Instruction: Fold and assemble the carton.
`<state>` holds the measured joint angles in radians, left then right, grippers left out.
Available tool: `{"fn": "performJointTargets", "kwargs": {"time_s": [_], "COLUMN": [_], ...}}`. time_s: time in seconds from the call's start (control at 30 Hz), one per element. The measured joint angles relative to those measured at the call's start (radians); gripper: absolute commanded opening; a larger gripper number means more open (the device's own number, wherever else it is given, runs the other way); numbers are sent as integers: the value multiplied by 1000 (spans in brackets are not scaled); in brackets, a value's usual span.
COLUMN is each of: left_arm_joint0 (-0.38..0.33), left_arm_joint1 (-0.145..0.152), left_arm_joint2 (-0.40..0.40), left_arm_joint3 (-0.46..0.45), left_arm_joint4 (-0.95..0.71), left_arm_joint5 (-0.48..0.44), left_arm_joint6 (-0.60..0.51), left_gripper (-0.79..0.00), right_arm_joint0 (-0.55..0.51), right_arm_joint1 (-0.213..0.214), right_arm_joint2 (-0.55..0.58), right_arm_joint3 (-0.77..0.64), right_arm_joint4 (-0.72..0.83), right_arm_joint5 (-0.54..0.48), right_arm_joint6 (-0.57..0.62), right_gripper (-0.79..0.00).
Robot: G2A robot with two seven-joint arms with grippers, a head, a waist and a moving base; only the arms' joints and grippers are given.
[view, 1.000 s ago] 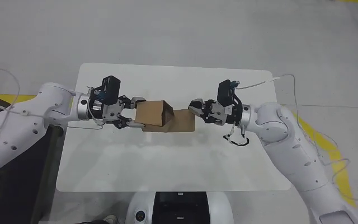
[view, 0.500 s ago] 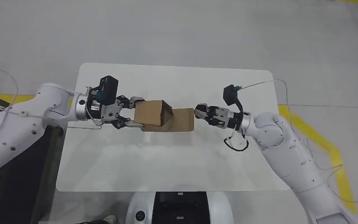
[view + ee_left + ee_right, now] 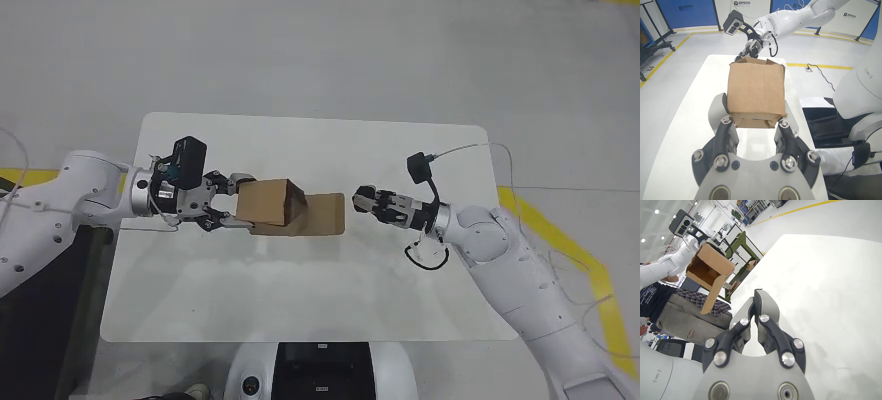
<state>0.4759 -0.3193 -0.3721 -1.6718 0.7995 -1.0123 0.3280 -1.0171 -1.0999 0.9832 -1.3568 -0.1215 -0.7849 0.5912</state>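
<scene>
At table point(image 3: 300, 290) centre the carton point(image 3: 285, 205) runs 9-to-3 o'clock; left gripper point(image 3: 238, 201) clamps its 9 o'clock end, and right gripper point(image 3: 360, 196), jaws pressed together and empty, sits just off its 3 o'clock end.

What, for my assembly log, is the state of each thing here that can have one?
carton: on its side, flaps folded in at one end, the other end open with a flap sticking out.
left gripper: shut on carton, at its folded end.
right gripper: shut, empty, just off the open end's flap.
</scene>
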Motion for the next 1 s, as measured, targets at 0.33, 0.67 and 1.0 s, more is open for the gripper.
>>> {"fn": "performJointTargets", "kwargs": {"time_s": [0.33,0.67,1.0], "left_arm_joint0": [12,16,15], "left_arm_joint1": [2,-3,-10], "left_arm_joint2": [-2,-6,-4], "left_arm_joint3": [-11,-10,-14], "left_arm_joint4": [8,19,8], "left_arm_joint5": [0,0,0], "left_arm_joint6": [10,11,-19], "left_gripper": [-523,-523,-523], "right_arm_joint0": [-57,-42,-19], "right_arm_joint1": [7,-10,-50], "right_arm_joint2": [24,-22,-84], "right_arm_joint3": [-37,-20,30], "right_arm_joint4": [503,670,891], "right_arm_joint5": [298,408,374], "right_arm_joint6": [243,399,510], "right_gripper": [-785,-785,-785]}}
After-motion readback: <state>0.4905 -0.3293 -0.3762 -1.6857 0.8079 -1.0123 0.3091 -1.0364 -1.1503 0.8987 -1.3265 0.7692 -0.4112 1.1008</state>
